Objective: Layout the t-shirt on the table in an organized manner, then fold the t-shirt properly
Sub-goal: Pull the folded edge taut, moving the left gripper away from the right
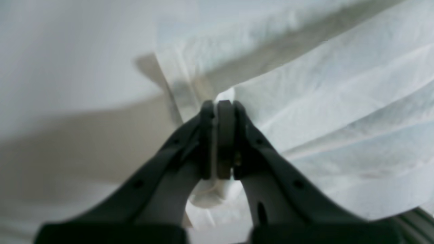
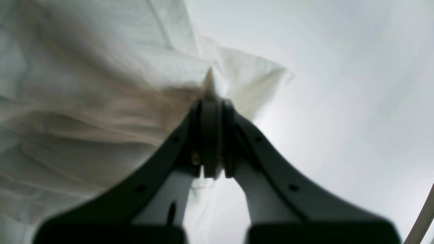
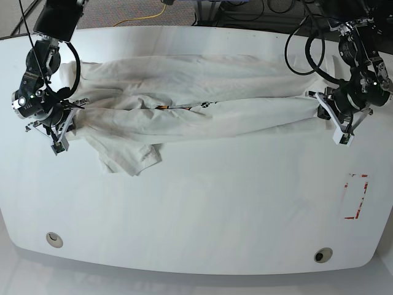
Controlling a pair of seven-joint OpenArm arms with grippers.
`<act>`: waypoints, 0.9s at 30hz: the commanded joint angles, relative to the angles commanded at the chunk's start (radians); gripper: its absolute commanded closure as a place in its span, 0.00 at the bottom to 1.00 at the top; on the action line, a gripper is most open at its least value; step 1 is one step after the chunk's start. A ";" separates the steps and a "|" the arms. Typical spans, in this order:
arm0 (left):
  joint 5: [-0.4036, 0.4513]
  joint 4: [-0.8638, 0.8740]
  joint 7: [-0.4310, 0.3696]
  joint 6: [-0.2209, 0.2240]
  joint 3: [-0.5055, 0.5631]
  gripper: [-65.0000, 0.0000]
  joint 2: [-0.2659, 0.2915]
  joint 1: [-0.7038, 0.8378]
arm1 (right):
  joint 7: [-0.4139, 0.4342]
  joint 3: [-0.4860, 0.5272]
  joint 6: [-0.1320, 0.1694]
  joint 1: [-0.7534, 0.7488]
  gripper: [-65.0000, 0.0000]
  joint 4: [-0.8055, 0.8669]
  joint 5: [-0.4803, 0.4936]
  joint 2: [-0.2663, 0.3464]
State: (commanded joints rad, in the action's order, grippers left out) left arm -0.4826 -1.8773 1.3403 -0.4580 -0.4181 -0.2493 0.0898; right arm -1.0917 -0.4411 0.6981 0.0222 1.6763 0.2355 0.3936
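Going left to right in the base view: we have the right gripper (image 3: 61, 126) at the shirt's left end, jaws pinched tight on a bunched corner of cloth; the right wrist view confirms fabric clamped between the pads. The t-shirt (image 3: 196, 104) is stretched as a long rumpled band across the far half of the table (image 3: 202, 203), between the two arms. A sleeve or loose flap hangs toward us near the left end. A sliver of yellow-orange print shows in a crease mid-band, so the front looks mostly tucked inside. At the right end, the left gripper (image 3: 328, 110) is also closed on a fabric edge, seen clearly in the left wrist view, with cloth squeezed between the jaws. Red-outlined rectangle mark (image 3: 356, 196) sits near the right edge, two grommet holes (image 3: 54, 238) along the near edge, all well apart from the shirt.

We judge this as the layout step, not yet folding: shirt pulled taut but doubled over. Next move likely calls for both arms to spread the cloth toward us together so it lies flat and single-layered.
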 joint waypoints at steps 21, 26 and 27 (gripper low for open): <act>-0.002 0.003 0.000 0.000 0.046 1.00 -0.086 -0.126 | -0.005 -0.002 0.000 -0.003 1.00 0.003 0.000 0.009; -0.002 0.003 0.000 0.000 0.051 1.00 -0.106 -0.132 | -0.005 -0.026 0.000 0.002 1.00 0.005 0.000 0.011; -0.002 0.003 0.000 0.000 0.051 1.00 -0.109 -0.137 | -0.005 -0.034 0.000 0.002 1.00 0.005 0.000 0.011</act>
State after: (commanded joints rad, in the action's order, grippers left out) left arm -0.4841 -1.8742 1.3403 -0.4580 -0.3675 -0.3583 -0.0468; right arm -1.0963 -0.4749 0.6981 0.0238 1.6809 0.2355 0.4043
